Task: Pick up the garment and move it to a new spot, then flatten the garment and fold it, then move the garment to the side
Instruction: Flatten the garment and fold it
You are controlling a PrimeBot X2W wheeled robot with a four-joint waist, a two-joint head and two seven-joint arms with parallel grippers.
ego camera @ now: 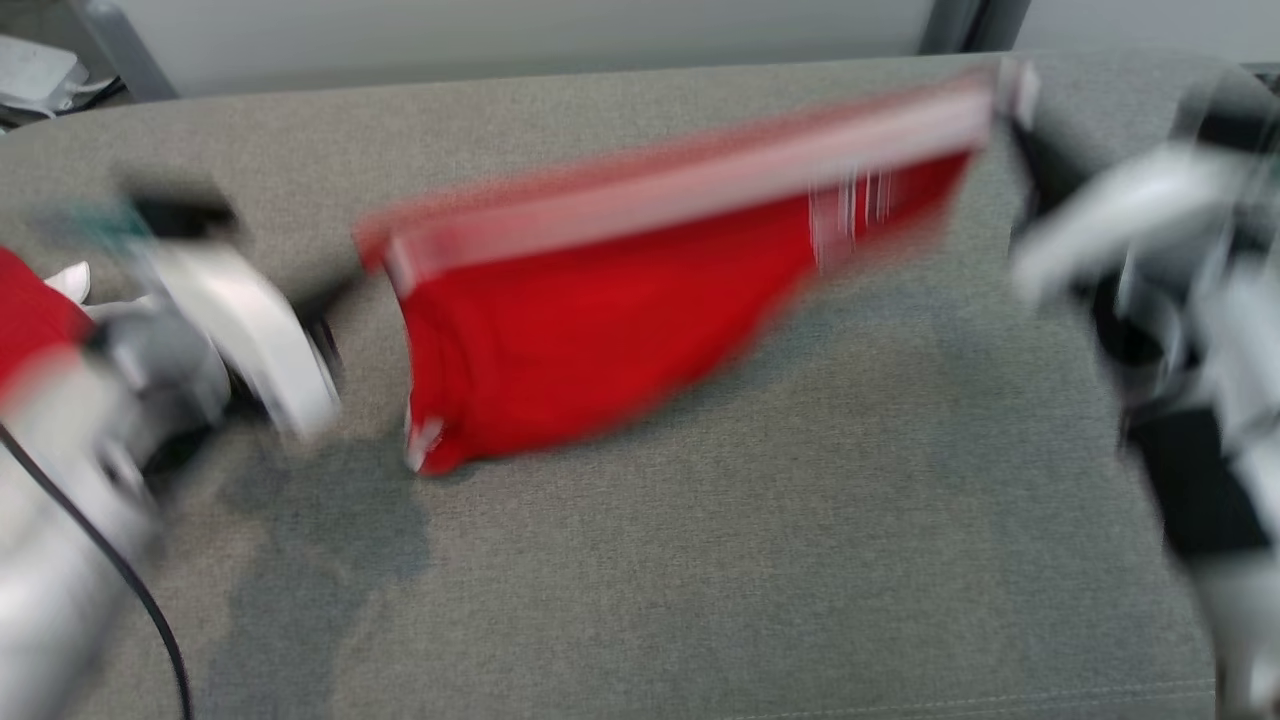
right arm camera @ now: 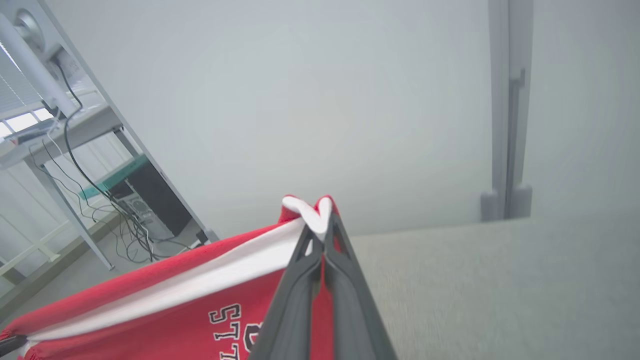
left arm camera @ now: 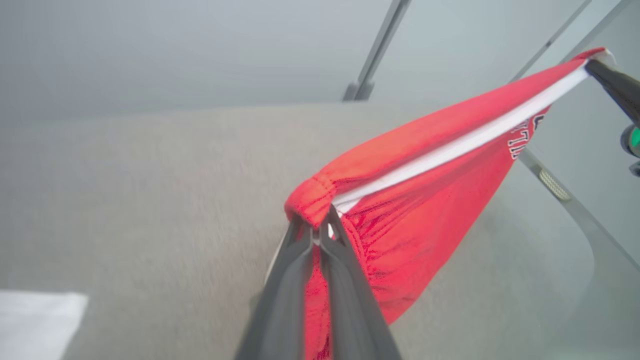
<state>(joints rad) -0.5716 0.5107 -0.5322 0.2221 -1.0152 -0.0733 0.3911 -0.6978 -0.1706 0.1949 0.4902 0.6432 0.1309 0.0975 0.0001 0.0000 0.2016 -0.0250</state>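
Observation:
A red garment [ego camera: 600,340] with a white band along its top edge and white lettering hangs stretched between my two grippers over the grey fabric table [ego camera: 800,560]. Its lower edge touches the table. The head view is motion-blurred. My left gripper [ego camera: 368,268] is shut on the garment's left top corner. In the left wrist view that gripper [left arm camera: 317,227] pinches the bunched red hem of the garment [left arm camera: 425,200]. My right gripper [ego camera: 1012,110] is shut on the right top corner. The right wrist view shows it [right arm camera: 324,225] clamping the white band of the garment [right arm camera: 175,310].
More red and white cloth [ego camera: 30,320] lies at the table's left edge. A black cable [ego camera: 120,580] runs by my left arm. Grey metal posts [left arm camera: 375,55] and a pale wall stand behind the table. A desk with cables [right arm camera: 75,150] is off to one side.

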